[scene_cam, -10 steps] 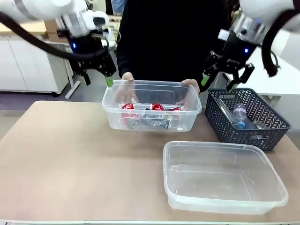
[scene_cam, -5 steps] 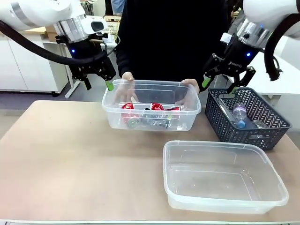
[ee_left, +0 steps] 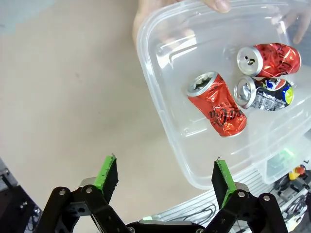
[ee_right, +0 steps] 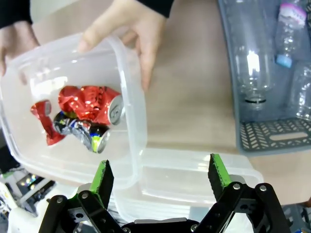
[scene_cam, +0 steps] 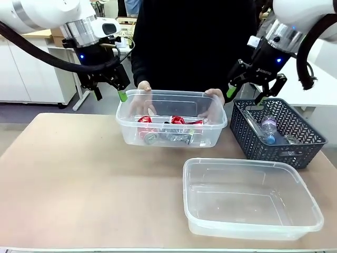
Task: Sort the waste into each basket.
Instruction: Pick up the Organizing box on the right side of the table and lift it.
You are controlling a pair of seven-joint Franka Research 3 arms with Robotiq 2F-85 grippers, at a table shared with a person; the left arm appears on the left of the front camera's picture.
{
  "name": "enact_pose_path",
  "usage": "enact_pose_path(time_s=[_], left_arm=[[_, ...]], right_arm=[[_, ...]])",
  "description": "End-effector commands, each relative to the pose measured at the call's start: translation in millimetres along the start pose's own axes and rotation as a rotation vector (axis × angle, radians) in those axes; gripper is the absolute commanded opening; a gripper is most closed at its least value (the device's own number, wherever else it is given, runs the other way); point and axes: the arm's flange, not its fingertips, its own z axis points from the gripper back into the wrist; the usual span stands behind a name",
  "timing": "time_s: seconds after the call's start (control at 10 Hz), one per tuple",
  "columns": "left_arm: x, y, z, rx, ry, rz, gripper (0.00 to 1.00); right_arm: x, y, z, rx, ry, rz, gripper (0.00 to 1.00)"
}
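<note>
A tan table [scene_cam: 79,174] is bearing an empty tub and a basket. A shallow see-through plastic tub [scene_cam: 253,162] is lying empty, nearer the camera than both grippers. A deeper see-through tub [scene_cam: 171,94], between the grippers, is being gripped by a person's hands [scene_cam: 215,95] and is holding crushed red-and-silver cans [scene_cam: 145,120]. A dark grey lattice basket [scene_cam: 253,142] is sitting below the right gripper [scene_cam: 245,96], carrying clear plastic bottles [scene_cam: 269,129]. The left gripper [scene_cam: 109,95] and the right one are hovering, jaws spread apart, gripping nothing.

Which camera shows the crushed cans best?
Left wrist view: it looks down into the clear tub, showing three cans clearly. Front view sees them through the tub's wall; right wrist view shows them bunched.
</note>
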Motion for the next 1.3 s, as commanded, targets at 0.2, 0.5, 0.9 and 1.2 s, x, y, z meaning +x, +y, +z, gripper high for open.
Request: enact_pose_path(time_s=[0.2,0.5,0.9,1.2], left_arm=[[-39,-3,43,0.044,-0.015,0.023,1.00],[-90,-59,46,0.092,-0.024,0.059,1.00],[-70,-177,-19,0.036,0.201,0.193,1.00],[-99,-149,1,0.089,0.077,0.198,1.00]], right_arm=[[-56,-47,59,0.014,-0.056,0.060,1.00],[-142,-114,87,-0.130,-0.082,0.141,1.00],[-181,-132,81,-0.243,-0.054,0.198,1.00],[-181,-132,81,-0.243,-0.054,0.198,1.00]])
